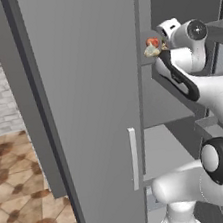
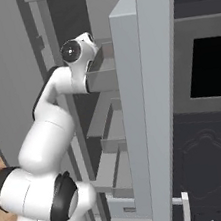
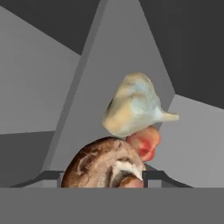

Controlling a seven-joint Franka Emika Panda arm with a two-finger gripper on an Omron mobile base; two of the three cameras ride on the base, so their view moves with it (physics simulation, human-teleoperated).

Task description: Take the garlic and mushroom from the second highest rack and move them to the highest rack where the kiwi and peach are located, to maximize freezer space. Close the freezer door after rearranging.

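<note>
My gripper point(image 3: 105, 177) is inside the open freezer at the highest rack point(image 2: 101, 76), shut on the brown mushroom point(image 3: 103, 164), whose cap sits between the two dark fingertips point(image 3: 157, 176). Just beyond it lies the pale garlic point(image 3: 133, 105), with the red-orange peach point(image 3: 146, 142) behind and below it. In the left base view the garlic point(image 1: 151, 52) and peach point(image 1: 152, 42) sit at the rack's left end, right in front of my hand. The kiwi is hidden. The second highest rack point(image 2: 108, 128) lies below my forearm. The freezer door point(image 1: 83, 112) stands wide open on the right.
The door's long handle point(image 1: 134, 156) faces away from the base. More grey racks and drawers point(image 2: 112, 175) step down under the arm. A tall grey panel point(image 2: 141, 102) stands close on the right, with a dark oven point(image 2: 209, 66) and cabinets beyond it.
</note>
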